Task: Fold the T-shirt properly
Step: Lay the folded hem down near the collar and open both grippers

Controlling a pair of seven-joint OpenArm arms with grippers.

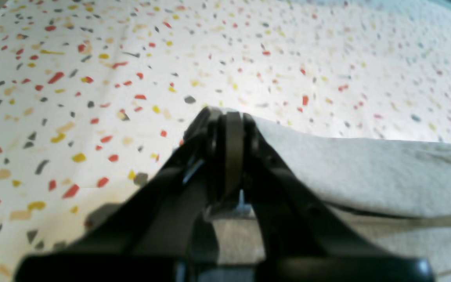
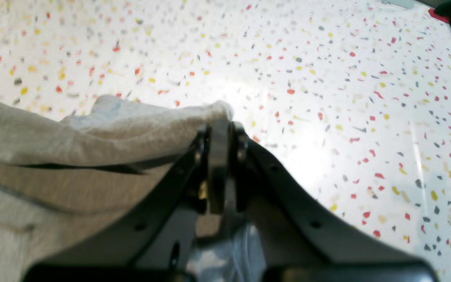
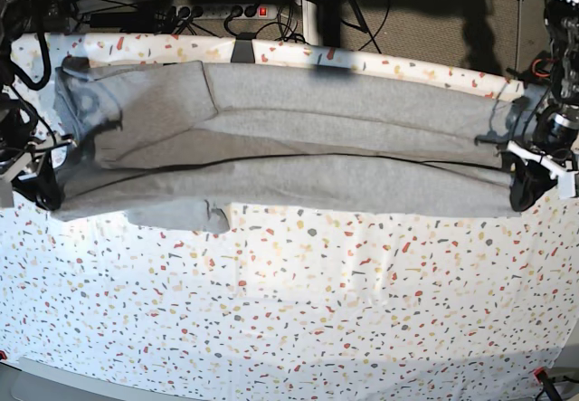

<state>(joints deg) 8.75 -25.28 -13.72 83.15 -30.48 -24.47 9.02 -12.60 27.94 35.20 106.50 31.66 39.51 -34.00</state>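
Note:
The heather-grey T-shirt (image 3: 344, 147) lies stretched in a long band across the far half of the table, plain side up, with a lengthwise fold and a sleeve flap (image 3: 185, 213) hanging at the front left. My left gripper (image 3: 525, 188) is at the shirt's right end, shut on its edge; the left wrist view shows the jaws (image 1: 231, 117) closed over the grey cloth (image 1: 366, 176). My right gripper (image 3: 45, 188) is at the shirt's left end. In the right wrist view it (image 2: 219, 125) is shut on a bunched corner of the shirt (image 2: 73, 133). No lettering shows.
A white cloth with coloured flecks (image 3: 317, 310) covers the table and also shows in the left wrist view (image 1: 92, 78) and the right wrist view (image 2: 327, 78). A black clip (image 3: 242, 52) holds its back edge. Cables and a power strip (image 3: 217, 10) lie behind the table.

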